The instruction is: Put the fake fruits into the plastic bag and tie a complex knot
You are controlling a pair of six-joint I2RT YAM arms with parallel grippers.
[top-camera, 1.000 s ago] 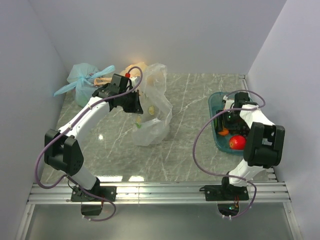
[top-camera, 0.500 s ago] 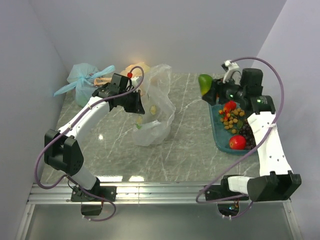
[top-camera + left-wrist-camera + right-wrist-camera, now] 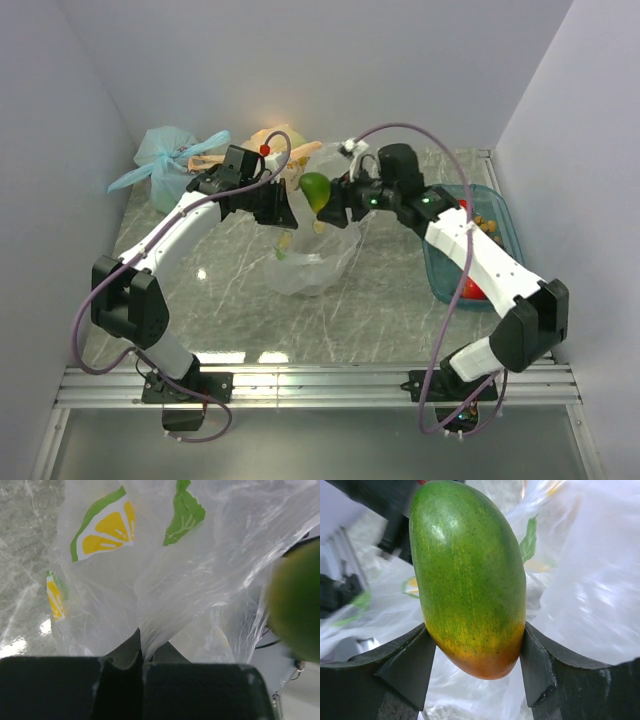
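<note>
You see the right gripper [image 3: 328, 198] in a new place. One second ago it was low inside the blue tray [image 3: 503, 215] at the right of the top view. Half a second ago it was raised above the tray's upper corner with a green fruit. Now the whole right arm reaches across to the centre of the frame, and the green mango-shaped fruit [image 3: 315, 190] hangs just over the plastic bag [image 3: 315, 265]. In the right wrist view its jaws press on both sides of the fruit [image 3: 470, 575], near the orange lower end, and the crinkly film fills the background.

The left gripper [image 3: 275, 208] has almost not moved in this time. In the left wrist view its jaws are pressed together on a fold of the bag [image 3: 200, 570], which keeps the upper edge lifted. The green fruit is a blur at the right border of that view. The yellow and green marks on the film are printed lemon slices. I cannot tell if any fruit already lies inside.

For the task, I judge that this fruit's carry is nearly finished and the drop comes next. You should check that the fruit is really above the opening and not above the outer wall. Other fake fruits, among them a red one [image 3: 470, 290], wait in the tray. The clear handles are not tied yet.
</note>
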